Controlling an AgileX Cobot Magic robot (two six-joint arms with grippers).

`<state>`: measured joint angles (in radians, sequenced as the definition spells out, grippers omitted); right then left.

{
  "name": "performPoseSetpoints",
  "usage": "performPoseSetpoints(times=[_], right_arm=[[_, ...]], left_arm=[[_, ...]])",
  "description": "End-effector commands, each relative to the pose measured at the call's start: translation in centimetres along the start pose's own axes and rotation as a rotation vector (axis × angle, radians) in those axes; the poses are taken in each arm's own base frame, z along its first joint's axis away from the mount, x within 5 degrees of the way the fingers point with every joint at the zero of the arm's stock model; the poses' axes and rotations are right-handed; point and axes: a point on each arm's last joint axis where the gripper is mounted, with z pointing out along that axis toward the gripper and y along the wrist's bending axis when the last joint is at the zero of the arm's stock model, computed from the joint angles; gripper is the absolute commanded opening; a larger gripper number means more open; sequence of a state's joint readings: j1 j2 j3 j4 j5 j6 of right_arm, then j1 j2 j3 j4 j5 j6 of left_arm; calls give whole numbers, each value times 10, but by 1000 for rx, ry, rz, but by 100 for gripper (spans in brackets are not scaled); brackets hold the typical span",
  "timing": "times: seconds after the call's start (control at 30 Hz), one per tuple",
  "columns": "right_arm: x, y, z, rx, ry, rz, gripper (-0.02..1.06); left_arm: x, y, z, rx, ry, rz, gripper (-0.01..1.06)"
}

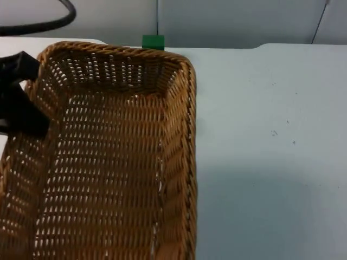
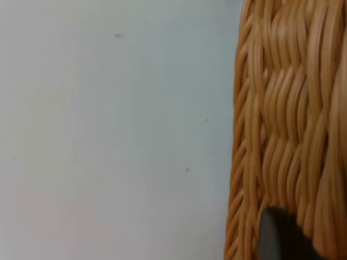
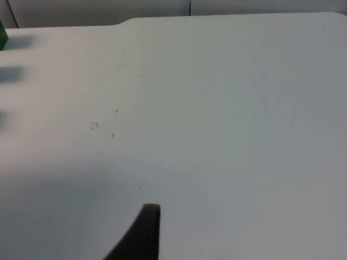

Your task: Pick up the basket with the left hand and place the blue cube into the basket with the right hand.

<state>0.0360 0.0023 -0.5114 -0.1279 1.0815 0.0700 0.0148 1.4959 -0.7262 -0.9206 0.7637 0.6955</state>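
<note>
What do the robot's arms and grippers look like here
The left gripper is matte black with blocky, angular parts, seen in the top view at the woven wicker basket's left rim. In the left wrist view one black fingertip is rounded and smooth. The right gripper's fingertip is a black, tapering, slightly curved blade over the white table. No markings are visible.

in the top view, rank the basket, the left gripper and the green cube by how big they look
1. Basket, largest by far, raised close to the camera, which inflates it.
2. Left gripper, black, at the basket's left rim.
3. Green cube, smallest, partly hidden behind the basket's far rim.
</note>
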Motion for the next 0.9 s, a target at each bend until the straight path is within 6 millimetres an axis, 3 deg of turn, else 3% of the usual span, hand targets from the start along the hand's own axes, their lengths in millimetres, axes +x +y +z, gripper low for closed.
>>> performPoseSetpoints(times=[0.0, 0.3, 0.53, 0.87], right_arm=[[1, 0, 1, 11, -3, 3, 104], [1, 0, 1, 10, -3, -2, 104], [1, 0, 1, 10, -3, -2, 104], [1, 1, 1, -2, -2, 4, 104]], left_arm=[[-3, 1, -11, 20, -5, -28, 0], [-40, 25, -44, -106, -25, -22, 0], [-72, 33, -39, -93, 41, -9, 0], [-88, 51, -32, -78, 91, -25, 0]])
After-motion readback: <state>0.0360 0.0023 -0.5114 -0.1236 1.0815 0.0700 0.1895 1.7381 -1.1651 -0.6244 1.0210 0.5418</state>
